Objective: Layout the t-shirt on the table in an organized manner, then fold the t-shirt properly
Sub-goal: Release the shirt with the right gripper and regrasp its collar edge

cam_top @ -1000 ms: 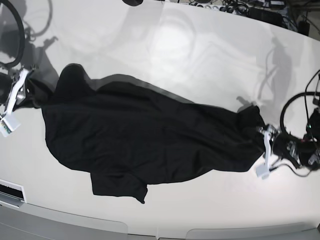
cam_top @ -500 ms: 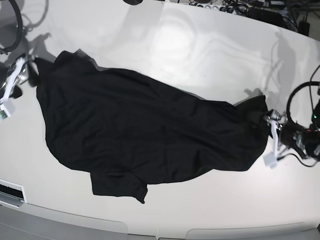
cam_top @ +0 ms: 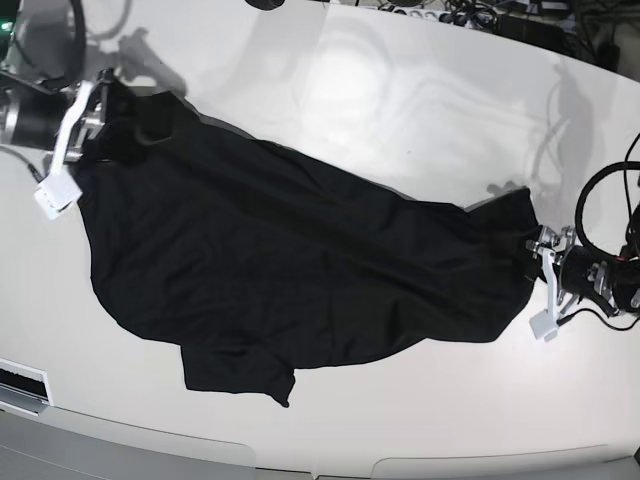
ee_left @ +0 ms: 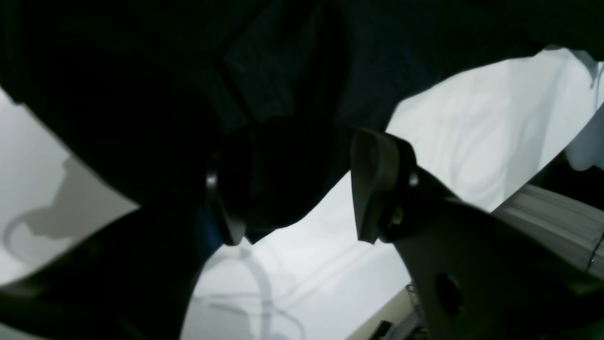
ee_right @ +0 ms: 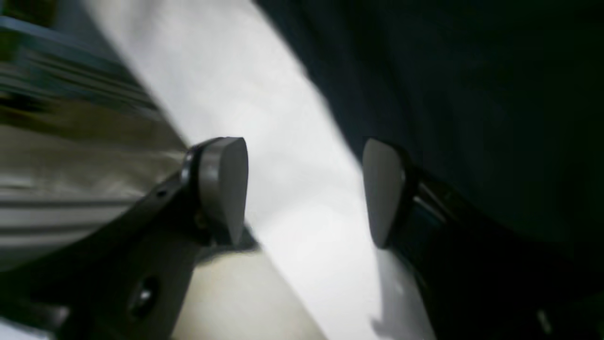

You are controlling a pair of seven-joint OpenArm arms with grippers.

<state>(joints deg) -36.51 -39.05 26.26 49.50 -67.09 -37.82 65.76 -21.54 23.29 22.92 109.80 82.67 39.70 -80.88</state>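
Base view: t-shirt (cam_top: 290, 260) edges probably unclamped.

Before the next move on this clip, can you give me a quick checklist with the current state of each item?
1. Left gripper jaws apart: ok; t-shirt fabric lies between them, grip not closed.
2. Right gripper open and empty: ok; only bare table shows between its fingers.
3. T-shirt fully on the table: ok in the base view.
4. T-shirt laid flat: not ok; it lies stretched on a diagonal, with a flap bunched at the near edge.
5. Collar and label position: cannot tell.
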